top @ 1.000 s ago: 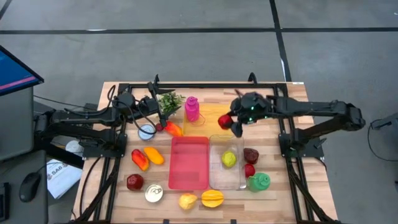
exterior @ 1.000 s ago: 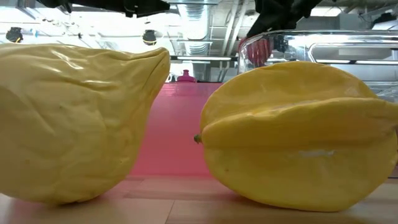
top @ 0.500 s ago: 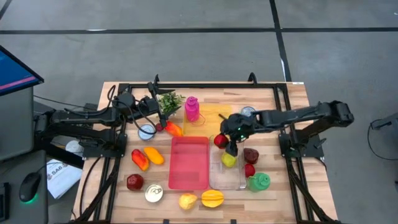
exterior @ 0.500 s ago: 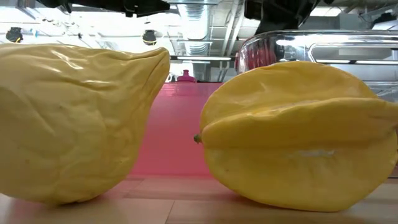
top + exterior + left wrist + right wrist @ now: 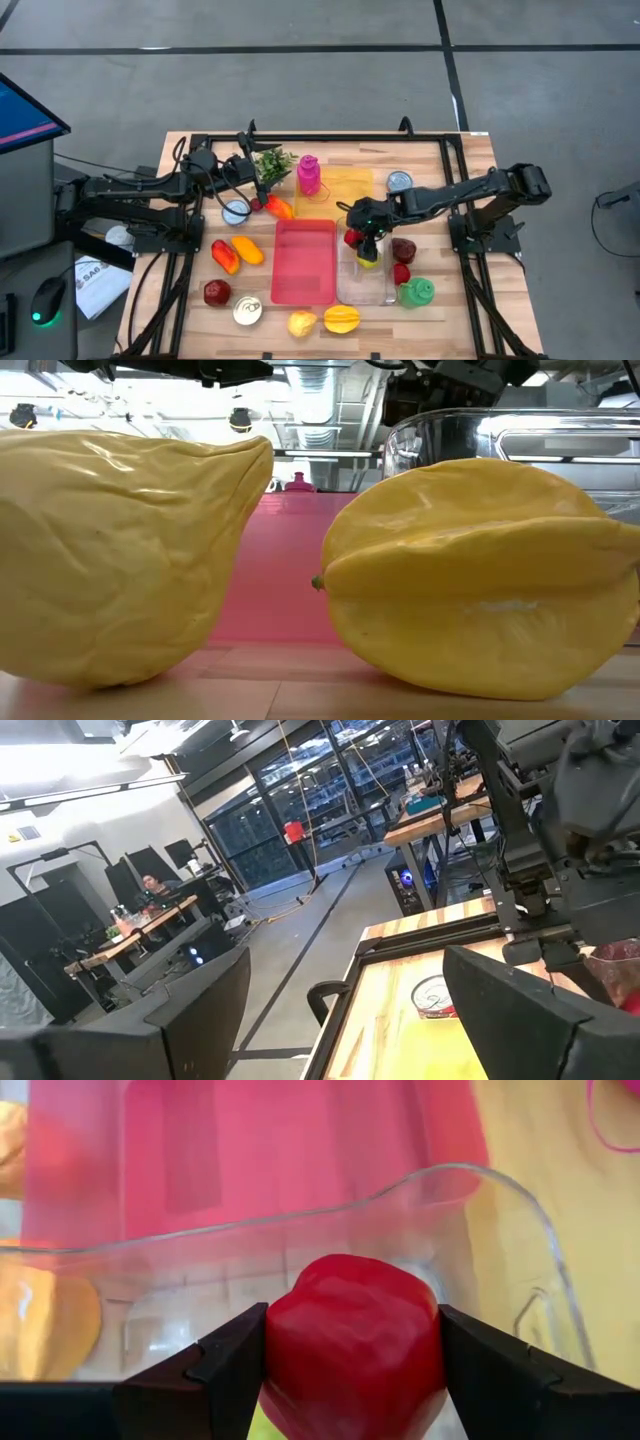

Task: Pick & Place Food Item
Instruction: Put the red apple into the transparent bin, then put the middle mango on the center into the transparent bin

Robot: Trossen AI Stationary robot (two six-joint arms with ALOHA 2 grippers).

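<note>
My right gripper is shut on a red food item over the far left corner of a clear plastic tray. A yellow-green fruit lies in that tray, right beside the gripper. In the right wrist view the red item fills the gap between my fingers, with the tray's clear rim behind it. A pink tray lies left of the clear one. My left gripper waits open at the far left, holding nothing. My right gripper pinches the red item's two opposite sides between its two fingers. The fingers come from the table's right side, slanting steeply down. The item sits between them, above the clear tray's far end; whether it touches the tray I cannot tell.
Two dark red items and a green one lie right of the clear tray. A lemon-like fruit and a star fruit sit at the near edge. Peppers, a pink bottle, a yellow board and cans stand around.
My right gripper has carried the red item from over the yellow board toward the table's near and left side and down, tipping more steeply, until it stands over the clear tray's far left corner. It has stayed shut on the item.
</note>
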